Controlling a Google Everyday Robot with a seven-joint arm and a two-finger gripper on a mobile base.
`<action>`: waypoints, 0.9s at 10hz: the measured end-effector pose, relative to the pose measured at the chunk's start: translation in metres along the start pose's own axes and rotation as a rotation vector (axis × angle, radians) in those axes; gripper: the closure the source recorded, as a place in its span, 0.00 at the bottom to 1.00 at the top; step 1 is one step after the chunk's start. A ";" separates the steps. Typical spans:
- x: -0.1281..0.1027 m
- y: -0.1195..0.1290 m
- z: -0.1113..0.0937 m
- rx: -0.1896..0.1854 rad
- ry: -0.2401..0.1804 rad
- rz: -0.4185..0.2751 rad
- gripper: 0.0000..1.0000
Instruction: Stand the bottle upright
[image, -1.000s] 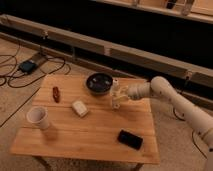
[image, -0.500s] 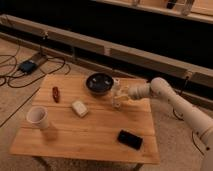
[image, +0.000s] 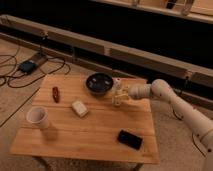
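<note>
The bottle (image: 117, 94) is small, whitish and slim, with a white cap. It stands about upright on the wooden table (image: 90, 132), just right of the dark bowl. My gripper (image: 119, 93) comes in from the right on a white arm and is around the bottle at its upper part. The fingers and the bottle overlap, so the lower label is only partly visible.
A dark bowl (image: 99, 83) sits just left of the bottle. A cream block (image: 79, 108), a small red object (image: 56, 93), a white paper cup (image: 38, 118) and a black phone-like slab (image: 130, 139) also lie on the table. Cables and a dark box (image: 28, 65) lie on the floor at left.
The gripper and bottle have stayed in almost the same spot by the bowl; the bottle looks slightly more upright and lower to the table.
</note>
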 end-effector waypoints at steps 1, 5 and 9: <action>0.001 0.000 0.000 0.004 -0.004 0.001 0.58; 0.007 0.003 0.001 0.008 -0.005 0.009 0.22; 0.010 0.004 -0.002 0.011 0.000 0.019 0.20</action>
